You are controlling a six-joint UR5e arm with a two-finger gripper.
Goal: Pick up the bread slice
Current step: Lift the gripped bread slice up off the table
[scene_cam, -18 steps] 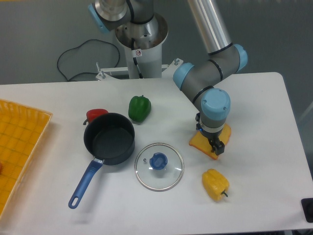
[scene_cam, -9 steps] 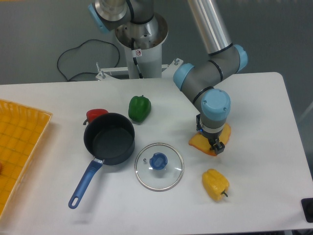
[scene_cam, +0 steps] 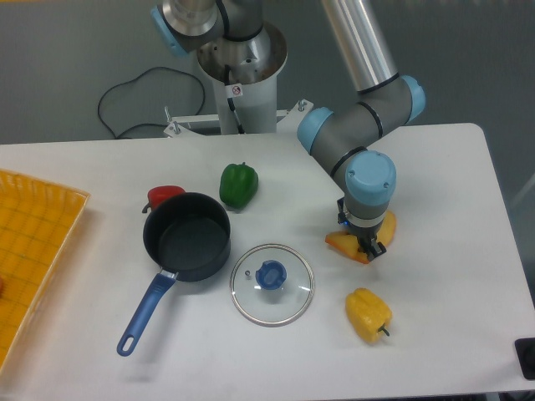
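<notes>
While the hand (scene_cam: 371,249) grips the bread slice (scene_cam: 344,245), open table (scene_cam: 451,200) lies rightward

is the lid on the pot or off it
Off. The glass lid lies flat on the table, beside the uncovered pot.

A robotics lab: an industrial arm (scene_cam: 359,125) bolted to a white bench (scene_cam: 451,192), loose black cable (scene_cam: 125,92) behind, grey backdrop, toy peppers (scene_cam: 238,185) and a saucepan (scene_cam: 185,236) as props
</notes>
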